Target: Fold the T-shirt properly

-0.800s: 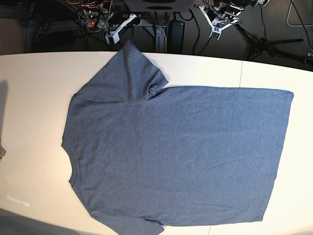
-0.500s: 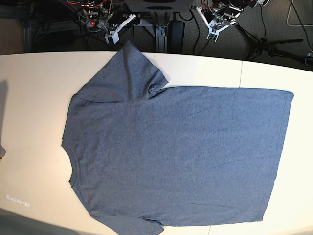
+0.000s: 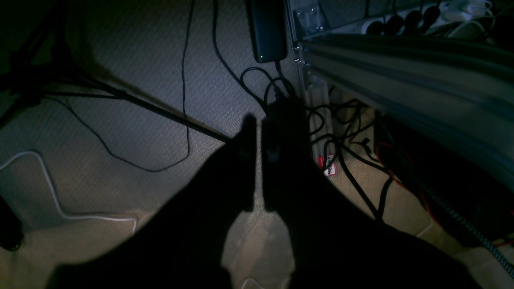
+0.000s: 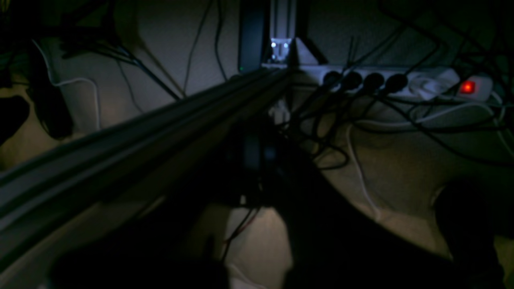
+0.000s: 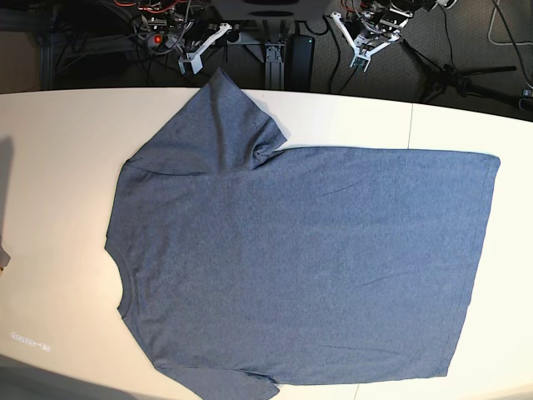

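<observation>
The blue-grey T-shirt (image 5: 308, 258) lies flat on the white table (image 5: 50, 167), plain side up, collar to the left, hem to the right. One sleeve points toward the back edge; the near sleeve runs off the bottom of the frame. My left gripper (image 5: 360, 57) hangs behind the table's back edge, off the shirt; the left wrist view shows it (image 3: 259, 120) as a dark shape over the floor, its jaws together, empty. My right gripper (image 5: 191, 62) also hangs behind the back edge; in the dim right wrist view it (image 4: 261, 154) looks closed and empty.
Behind the table are cables, a black box (image 5: 300, 58) and a tripod (image 5: 458, 75) on the floor. An aluminium frame rail (image 3: 401, 80) and a power strip (image 4: 401, 82) with a red lit switch are close to the grippers.
The left gripper has shifted slightly behind the table's back edge. The shirt and the right gripper have not moved.
</observation>
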You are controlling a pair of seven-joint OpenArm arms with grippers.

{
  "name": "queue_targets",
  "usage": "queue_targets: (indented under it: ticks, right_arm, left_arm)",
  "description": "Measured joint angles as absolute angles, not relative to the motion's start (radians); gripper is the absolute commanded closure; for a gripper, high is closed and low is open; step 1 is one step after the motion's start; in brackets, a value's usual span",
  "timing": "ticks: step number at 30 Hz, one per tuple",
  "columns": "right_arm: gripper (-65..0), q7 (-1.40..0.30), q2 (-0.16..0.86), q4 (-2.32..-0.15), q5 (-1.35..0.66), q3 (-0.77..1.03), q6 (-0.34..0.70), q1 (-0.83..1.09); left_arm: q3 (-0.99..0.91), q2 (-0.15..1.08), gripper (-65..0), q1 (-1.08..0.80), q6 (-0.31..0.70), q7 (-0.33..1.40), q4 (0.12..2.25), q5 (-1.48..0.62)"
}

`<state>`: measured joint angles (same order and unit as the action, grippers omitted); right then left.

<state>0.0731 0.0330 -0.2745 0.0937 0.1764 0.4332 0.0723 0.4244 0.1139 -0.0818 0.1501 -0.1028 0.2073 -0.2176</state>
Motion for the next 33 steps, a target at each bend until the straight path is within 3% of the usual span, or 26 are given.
queue_targets:
  ticks: [7,15,18,25,31,33]
  right_arm:
    - [0.0,0.071,0.061,-0.460,0.118,0.078,0.432,0.214]
    - [0.0,0.063,0.186,-0.839,0.124,-0.199,0.419,0.458]
    - [0.0,0.062,0.250,-0.999,0.123,-0.229,0.417,0.540]
    - [0.0,0.057,0.434,-1.372,0.126,-0.228,0.411,0.681]
    - [0.0,0.045,0.613,-1.672,0.216,-0.231,0.407,0.751]
    - [-3.9,0.039,0.670,-1.747,0.258,-0.231,0.407,0.753]
  left_arm:
    - [0.424,0.122,-2.8,-0.156,0.150,-0.098,0.268,-0.216]
    - [0.424,0.213,-2.9,-0.358,0.164,-0.090,0.662,-0.181]
    - [0.411,0.271,-3.1,-0.447,0.177,-0.086,0.850,-0.179]
    - [0.202,0.392,-3.1,-0.662,0.398,-0.068,1.278,-0.175]
    - [0.100,0.535,-3.0,-0.789,0.423,0.056,1.628,-0.115]
    - [0.101,0.580,-3.1,-0.813,0.426,0.116,1.731,-0.060]
